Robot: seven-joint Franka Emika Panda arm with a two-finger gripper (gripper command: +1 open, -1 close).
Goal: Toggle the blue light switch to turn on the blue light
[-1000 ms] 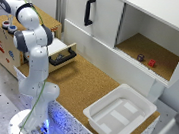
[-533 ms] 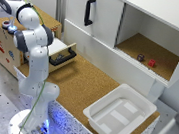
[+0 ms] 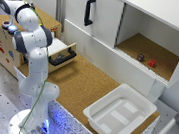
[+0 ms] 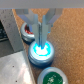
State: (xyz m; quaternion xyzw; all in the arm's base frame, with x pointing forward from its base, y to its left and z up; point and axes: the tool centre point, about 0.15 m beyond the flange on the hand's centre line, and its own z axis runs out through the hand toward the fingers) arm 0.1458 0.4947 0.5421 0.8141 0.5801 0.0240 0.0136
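— Where is your claw right now, and what is it on?

— My gripper hangs straight above the blue light, its tips drawn together into one narrow point just at the cap. I keep them together because a switch wants a poke, not a grasp; nothing is clamped between them.

— And the light itself?

— It glows bright cyan in its dark rim, so I judge the toggle done, or very nearly. Whether my tips are touching the cap, I cannot tell.

— What sits around it?

— In the wrist view, a red cap lies just beside the blue one at about ten o'clock, partly behind my fingers, and a green cap near it at about five o'clock. They are close neighbours, which is why I come down vertically and narrow.

— And from outside?

— The arm reaches over the wooden box at the exterior view's left.
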